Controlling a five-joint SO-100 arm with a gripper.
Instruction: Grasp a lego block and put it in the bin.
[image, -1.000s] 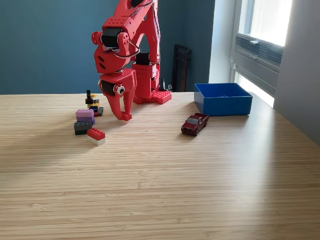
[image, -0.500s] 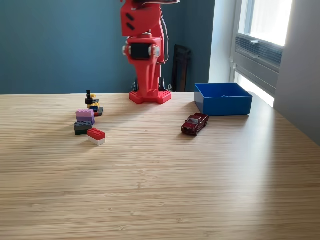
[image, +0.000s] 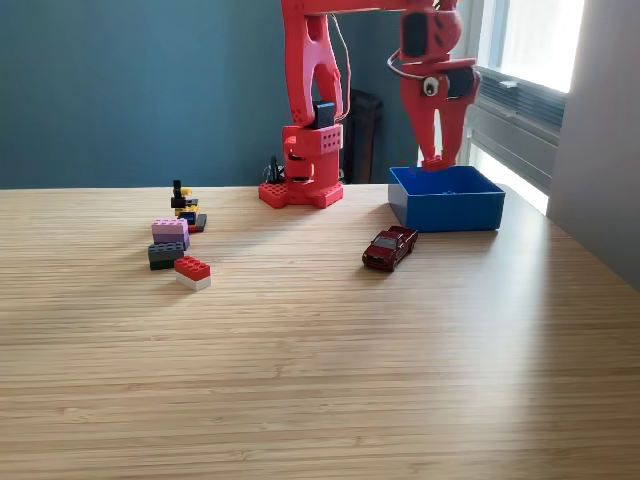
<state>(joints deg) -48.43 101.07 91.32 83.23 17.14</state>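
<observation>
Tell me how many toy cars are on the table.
1. The dark red toy car sits on the wooden table, just in front of the blue bin, in the exterior view.

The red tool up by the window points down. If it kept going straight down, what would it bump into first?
Probably the blue bin. The tool hangs tips-down right over it, so it would likely reach the bin's inside, though depth is hard to judge from one view.
</observation>
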